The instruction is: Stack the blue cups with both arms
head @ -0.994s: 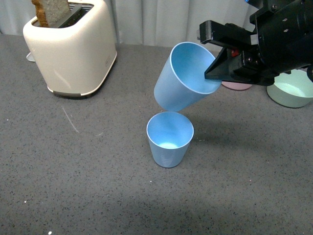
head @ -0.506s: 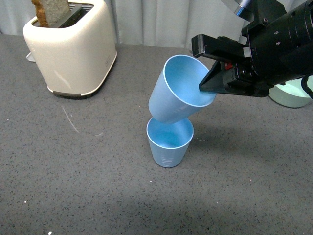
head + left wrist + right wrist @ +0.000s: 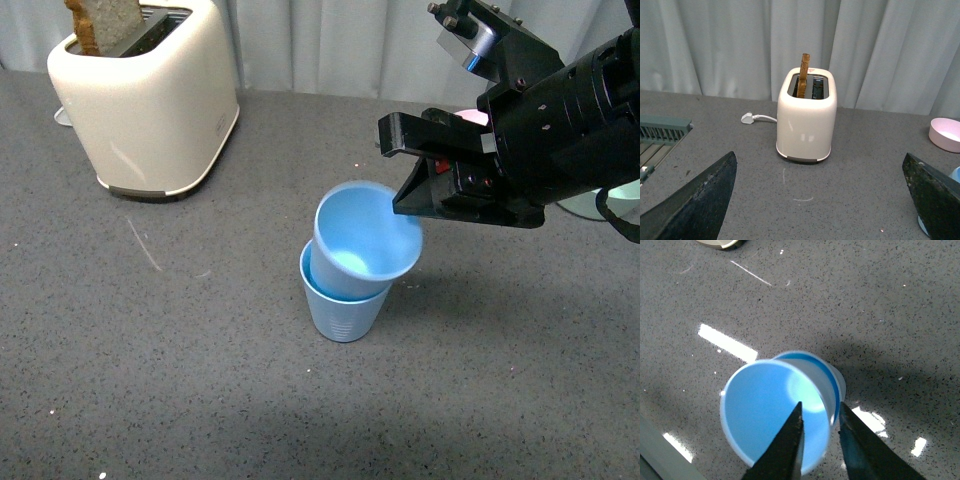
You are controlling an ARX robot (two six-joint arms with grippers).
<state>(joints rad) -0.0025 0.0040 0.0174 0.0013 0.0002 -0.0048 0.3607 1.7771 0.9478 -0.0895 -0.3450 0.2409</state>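
Note:
One blue cup (image 3: 343, 310) stands upright on the grey table. The second blue cup (image 3: 364, 238) sits inside it, tilted a little to the right. My right gripper (image 3: 408, 198) is open, one finger inside and one outside the upper cup's right rim. In the right wrist view the upper cup (image 3: 765, 412) fills the middle, the lower cup (image 3: 836, 382) shows behind it, and the right gripper (image 3: 820, 407) straddles the rim. My left gripper (image 3: 819, 157) is open and empty, high over the table, out of the front view. A sliver of blue cup (image 3: 956, 173) shows past its finger.
A cream toaster (image 3: 150, 100) with a bread slice (image 3: 105, 20) stands at the back left; it also shows in the left wrist view (image 3: 806, 120). A pink bowl (image 3: 946, 134) and a green bowl (image 3: 622, 190) sit at the back right. A grey-green rack (image 3: 660, 130) lies far left.
The right arm has lowered the tilted cup down into the standing cup. The cup now rests inside it, and the fingers have let go of its rim.

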